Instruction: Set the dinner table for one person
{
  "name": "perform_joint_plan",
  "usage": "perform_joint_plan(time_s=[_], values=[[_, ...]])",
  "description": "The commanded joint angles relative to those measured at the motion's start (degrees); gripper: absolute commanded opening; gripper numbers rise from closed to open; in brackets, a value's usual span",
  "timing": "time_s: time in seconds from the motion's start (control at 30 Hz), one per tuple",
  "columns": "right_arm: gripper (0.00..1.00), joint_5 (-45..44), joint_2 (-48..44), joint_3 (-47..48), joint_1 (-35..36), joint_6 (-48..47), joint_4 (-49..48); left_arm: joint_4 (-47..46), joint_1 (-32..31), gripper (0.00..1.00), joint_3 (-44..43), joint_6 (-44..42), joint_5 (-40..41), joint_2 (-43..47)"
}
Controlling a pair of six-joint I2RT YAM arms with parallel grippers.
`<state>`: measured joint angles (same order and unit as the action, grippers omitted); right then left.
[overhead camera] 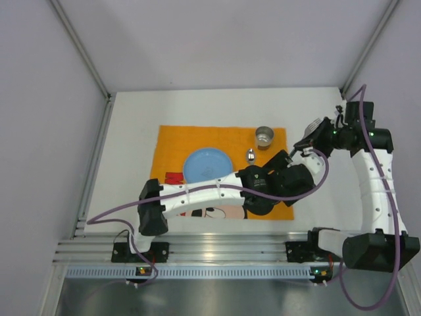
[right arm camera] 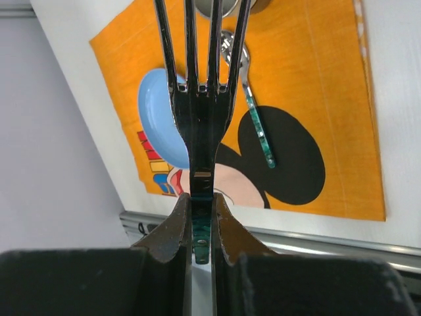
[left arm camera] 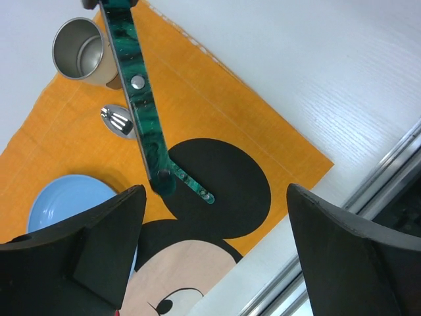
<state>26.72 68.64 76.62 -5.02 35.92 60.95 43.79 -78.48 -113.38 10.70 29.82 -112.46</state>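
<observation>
The white dinner table (overhead camera: 131, 125) carries an orange cartoon-mouse placemat (overhead camera: 177, 141). On the mat are a blue plate (overhead camera: 207, 164), a metal cup (overhead camera: 265, 137) and a green-handled spoon (overhead camera: 250, 156) right of the plate. My right gripper (overhead camera: 308, 143) is shut on a green-handled fork (right arm camera: 200, 118), tines up. Its jaws (right arm camera: 200, 197) clamp the top of the handle. The fork's handle (left arm camera: 135, 92) hangs right of the spoon (left arm camera: 117, 122), its tip near my left gripper's open fingers. My left gripper (left arm camera: 216, 191) is wide open and empty above the mat's near right corner.
The left arm (overhead camera: 210, 191) lies across the mat's near part and hides the printed mouse there. An aluminium rail (overhead camera: 197, 250) runs along the table's near edge. Grey walls with metal posts enclose the table on three sides.
</observation>
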Motion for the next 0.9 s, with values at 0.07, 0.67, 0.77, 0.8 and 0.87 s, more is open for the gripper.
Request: perform_joint_plan(time_s=[0.07, 0.67, 0.77, 0.8, 0.87], values=[[0.00, 5.71, -2.72, 2.65, 0.62, -0.15, 3.56, -1.16, -0.36, 0.88, -2.55, -1.21, 7.08, -1.53], [0.00, 6.77, -3.52, 1.34, 0.80, -2.70, 7.17, -1.26, -0.10, 0.00, -8.60, -6.04, 8.85, -7.15], [0.05, 6.94, -2.99, 1.69, 0.80, -2.26, 6.55, 0.07, -0.01, 0.00, -9.93, -6.57, 7.71, -8.29], [0.18, 7.03, -2.73, 1.69, 0.80, -2.17, 6.20, 0.24, 0.08, 0.00, -9.75, -6.57, 7.36, -8.21], [0.58, 6.86, -2.29, 2.30, 0.71, -1.82, 5.59, 0.42, 0.60, 0.00, -9.49, -6.22, 6.39, -7.95]])
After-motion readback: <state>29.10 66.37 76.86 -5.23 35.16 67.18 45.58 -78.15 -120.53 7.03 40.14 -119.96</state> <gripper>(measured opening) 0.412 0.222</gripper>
